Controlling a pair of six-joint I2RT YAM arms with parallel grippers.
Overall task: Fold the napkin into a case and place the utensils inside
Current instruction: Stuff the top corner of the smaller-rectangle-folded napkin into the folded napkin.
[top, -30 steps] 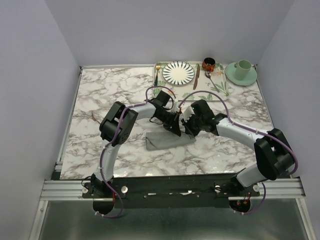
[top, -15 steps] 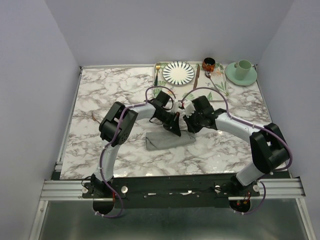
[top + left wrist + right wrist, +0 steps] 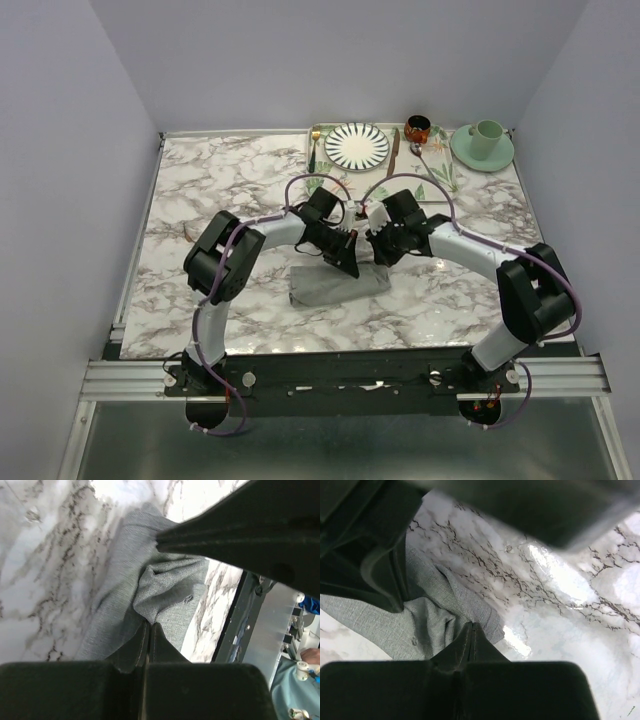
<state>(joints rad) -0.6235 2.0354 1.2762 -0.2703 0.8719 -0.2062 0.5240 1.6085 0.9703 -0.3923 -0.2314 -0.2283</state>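
Evidently the folding step is in hand. The left end effector [image 3: 148, 631] has its fingers pressed together on a raised ridge of the plain grey soft cloth napkin [image 3: 170, 592]. The right end effector [image 3: 471, 630] is likewise closed, pinching a crease of the same cloth near its border. In the overhead view the two sit almost touching, the right one just toward 2 o'clock of the left, both at the cloth's 12 o'clock long side.

The napkin lies near the middle of the white marble-veined counter [image 3: 220, 190] as a rumpled band running from 9 to 3 o'clock. It is bunched where it is held and is not yet a tidy case.

The slim utensils [image 3: 428, 163] are a fork, a knife and a spoon. They rest well away at about 1 o'clock from the cloth, on the leaf-patterned rectangular tray [image 3: 445, 183] along the counter's far side.

By my reading, the task is under halfway: the pocket is unfinished and nothing has been put inside. The next move calls for the right gripper to open and close again at about the same spot, while the left keeps still. Uneven pulling would likely twist the band or drag it along the counter.
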